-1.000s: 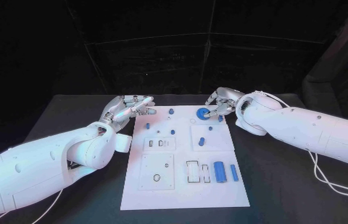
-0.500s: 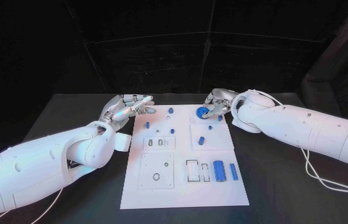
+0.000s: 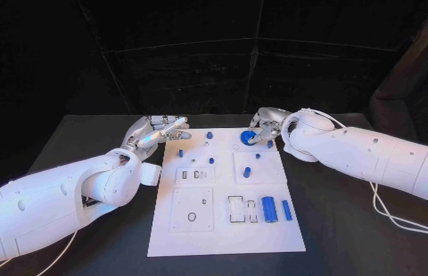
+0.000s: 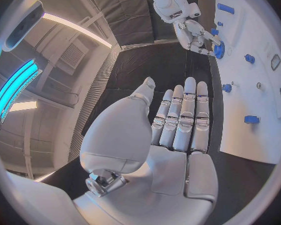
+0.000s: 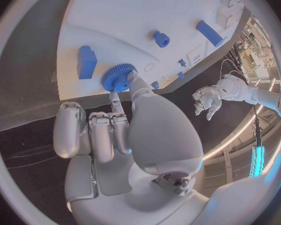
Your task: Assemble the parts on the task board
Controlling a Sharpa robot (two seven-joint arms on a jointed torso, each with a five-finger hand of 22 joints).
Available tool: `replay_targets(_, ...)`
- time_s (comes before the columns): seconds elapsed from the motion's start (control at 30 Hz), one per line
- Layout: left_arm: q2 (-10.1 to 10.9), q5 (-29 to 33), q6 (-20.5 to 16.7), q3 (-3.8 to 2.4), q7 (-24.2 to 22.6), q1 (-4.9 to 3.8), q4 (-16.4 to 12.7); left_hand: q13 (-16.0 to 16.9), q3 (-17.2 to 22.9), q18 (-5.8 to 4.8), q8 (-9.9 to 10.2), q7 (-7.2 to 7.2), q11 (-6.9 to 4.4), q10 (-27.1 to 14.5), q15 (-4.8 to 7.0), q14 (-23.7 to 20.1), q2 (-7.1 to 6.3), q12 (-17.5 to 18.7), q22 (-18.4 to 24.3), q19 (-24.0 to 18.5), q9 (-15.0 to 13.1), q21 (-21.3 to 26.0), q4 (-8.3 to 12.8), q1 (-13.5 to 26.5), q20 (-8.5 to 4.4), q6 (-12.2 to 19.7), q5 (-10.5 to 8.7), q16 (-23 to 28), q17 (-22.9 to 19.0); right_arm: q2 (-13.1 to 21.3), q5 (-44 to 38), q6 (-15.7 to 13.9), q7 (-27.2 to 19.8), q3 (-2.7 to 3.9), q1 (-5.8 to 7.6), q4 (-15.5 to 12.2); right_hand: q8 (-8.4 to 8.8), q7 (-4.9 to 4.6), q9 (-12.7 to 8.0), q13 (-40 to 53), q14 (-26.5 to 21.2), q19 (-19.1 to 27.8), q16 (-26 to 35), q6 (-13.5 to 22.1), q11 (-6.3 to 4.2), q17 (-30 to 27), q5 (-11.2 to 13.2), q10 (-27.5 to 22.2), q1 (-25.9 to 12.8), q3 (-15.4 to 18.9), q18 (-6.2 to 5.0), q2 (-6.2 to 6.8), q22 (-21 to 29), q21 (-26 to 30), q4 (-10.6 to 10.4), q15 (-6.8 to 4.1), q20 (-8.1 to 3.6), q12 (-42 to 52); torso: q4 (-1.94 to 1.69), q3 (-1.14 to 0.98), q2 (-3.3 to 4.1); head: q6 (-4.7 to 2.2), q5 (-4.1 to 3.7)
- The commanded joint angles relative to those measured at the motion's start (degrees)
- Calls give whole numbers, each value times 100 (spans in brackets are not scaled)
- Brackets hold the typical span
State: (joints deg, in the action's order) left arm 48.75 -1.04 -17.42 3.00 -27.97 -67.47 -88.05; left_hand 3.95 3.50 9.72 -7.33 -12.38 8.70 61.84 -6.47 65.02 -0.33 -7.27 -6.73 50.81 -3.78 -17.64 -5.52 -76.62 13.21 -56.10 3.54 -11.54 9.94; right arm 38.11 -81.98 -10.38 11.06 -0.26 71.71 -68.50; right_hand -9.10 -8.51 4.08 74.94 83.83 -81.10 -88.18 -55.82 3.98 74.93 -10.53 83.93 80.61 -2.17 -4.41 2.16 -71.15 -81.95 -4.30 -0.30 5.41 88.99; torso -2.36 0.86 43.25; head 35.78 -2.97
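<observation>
Fingers of right hand apparently pinch blue gear

Two glossy white arms with silver, many-fingered ends

Each arm is built of smooth, rounded white shells with small dark screw dots; the left robot hand and right robot hand are silver-grey with segmented fingers, and a thin white cable trails beside the right arm.

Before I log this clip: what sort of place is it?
Likely a robotics lab test cell: a black table with dark curtains behind, a white task board of small blue parts, and industrial ceiling lights in the wrist views.
</observation>
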Motion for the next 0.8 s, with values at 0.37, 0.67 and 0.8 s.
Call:
replay_targets(0.37, -6, -23, 90, -4, -3, -8, -3, -8, -9, 82, 32, -25, 57, 3, -8, 18, 36, 17, 5, 25, 3, 27, 34, -13, -3, -9, -33, 36, 5, -32, -765, -738, 12, -11, -10, -184, -58, 124, -1, 1506, 522, -141, -32, -390, -143, 1035, -53, 607, -30, -345, 104, -160, -238, -127, 70, -141, -87, 101, -3, 0, -4, -5, -8)
replay_targets(0.67, 3, -23, 97, -4, 5, -8, -11, -8, -9, 82, 32, -25, 57, 3, -8, 18, 36, 17, 5, 25, 3, 27, 34, -13, -3, -9, -33, 36, 5, 55, -734, -871, 1, -10, -10, -673, -5, 138, -21, 1506, 522, -155, -31, -437, -161, 1033, -115, 607, -198, -453, 111, -156, -271, -145, 33, -156, -110, 101, -8, 8, -8, -17, 25)
replay_targets(0.8, 7, -23, 99, -4, 9, -8, -14, -8, -9, 82, 32, -25, 57, 3, -8, 18, 36, 17, 5, 25, 3, 27, 34, -13, -3, -9, -33, 36, 5, -32, -934, -990, 168, -9, -10, -891, 18, 138, -25, 1506, 522, -161, -31, -437, -161, 1034, -149, 607, -246, -478, 113, -141, -283, -151, 23, -155, -112, 101, -9, 9, -2, -25, 44)
